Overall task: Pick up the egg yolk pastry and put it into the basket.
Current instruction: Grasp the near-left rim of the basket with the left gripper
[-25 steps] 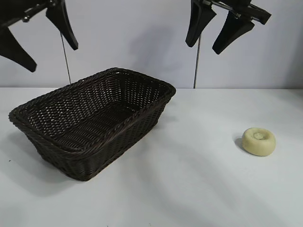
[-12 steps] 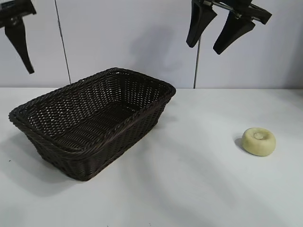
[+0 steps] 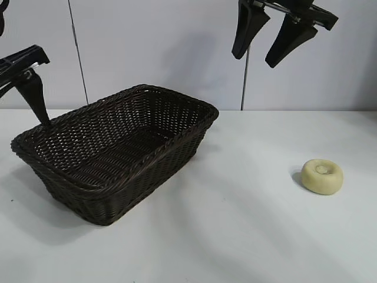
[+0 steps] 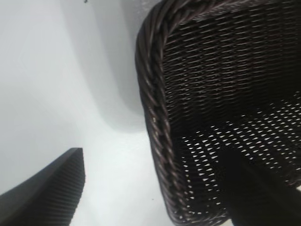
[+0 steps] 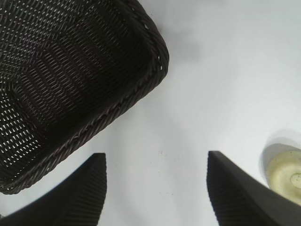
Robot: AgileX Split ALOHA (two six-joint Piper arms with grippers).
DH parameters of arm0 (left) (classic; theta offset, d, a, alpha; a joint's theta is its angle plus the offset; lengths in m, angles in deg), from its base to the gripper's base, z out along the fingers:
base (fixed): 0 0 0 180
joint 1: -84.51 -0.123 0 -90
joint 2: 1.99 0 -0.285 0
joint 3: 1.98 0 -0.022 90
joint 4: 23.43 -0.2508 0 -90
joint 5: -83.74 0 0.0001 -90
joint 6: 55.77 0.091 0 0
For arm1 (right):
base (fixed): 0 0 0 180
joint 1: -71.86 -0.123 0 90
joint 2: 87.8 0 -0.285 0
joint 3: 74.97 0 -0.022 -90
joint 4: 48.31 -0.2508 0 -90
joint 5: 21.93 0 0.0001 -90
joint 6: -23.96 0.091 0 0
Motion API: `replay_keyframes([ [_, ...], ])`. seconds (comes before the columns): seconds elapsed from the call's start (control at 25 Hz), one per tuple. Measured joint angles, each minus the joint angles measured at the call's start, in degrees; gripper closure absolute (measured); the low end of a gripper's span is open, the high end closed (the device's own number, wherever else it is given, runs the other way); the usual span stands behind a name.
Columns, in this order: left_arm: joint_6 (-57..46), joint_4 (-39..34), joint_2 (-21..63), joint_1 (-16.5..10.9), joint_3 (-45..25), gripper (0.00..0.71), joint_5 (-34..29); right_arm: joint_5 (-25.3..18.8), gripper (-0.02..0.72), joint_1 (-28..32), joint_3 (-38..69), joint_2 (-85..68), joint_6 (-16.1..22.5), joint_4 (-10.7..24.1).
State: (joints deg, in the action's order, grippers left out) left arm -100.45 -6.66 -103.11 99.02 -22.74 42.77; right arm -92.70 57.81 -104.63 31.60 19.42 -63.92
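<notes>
A small, light, probably crumbly pastry [image 3: 321,175] sits lower right on the white bench [image 3: 235,236], best pinched gently across its sides, while the right claw [image 3: 268,41] hangs apart at upper right, the left claw [image 4: 155,188] apart astride the rim of the basket [image 3: 147,94].

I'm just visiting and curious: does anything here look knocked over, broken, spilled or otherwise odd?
Nothing stands out. The basket sits upright and empty on the white table, its weave unbroken. The egg yolk pastry lies whole on the table, well apart from it. The left claw hangs by the basket's rim; the right claw hangs open above.
</notes>
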Motion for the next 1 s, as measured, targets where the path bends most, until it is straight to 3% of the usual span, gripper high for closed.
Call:
replay_keyframes([
  [0.36,-0.18,4.20,-9.13,0.00,0.00,0.161,6.08,0.00,0.251,0.00,0.00,0.00,0.00,0.00],
  [0.48,-0.18,4.36,-9.65,0.00,0.00,0.310,6.24,0.00,0.251,0.00,0.00,0.00,0.00,0.05],
  [0.64,-0.29,4.50,-9.65,0.00,0.00,0.588,6.28,0.00,0.251,0.00,0.00,0.00,0.00,0.05],
  [0.68,-0.43,4.64,-9.65,0.00,0.00,0.613,6.65,-0.05,0.251,0.00,0.00,0.00,0.00,0.05],
  [1.0,0.23,4.80,-8.52,0.00,1.34,0.613,4.14,-0.05,0.251,0.00,0.00,0.00,0.00,0.05],
])
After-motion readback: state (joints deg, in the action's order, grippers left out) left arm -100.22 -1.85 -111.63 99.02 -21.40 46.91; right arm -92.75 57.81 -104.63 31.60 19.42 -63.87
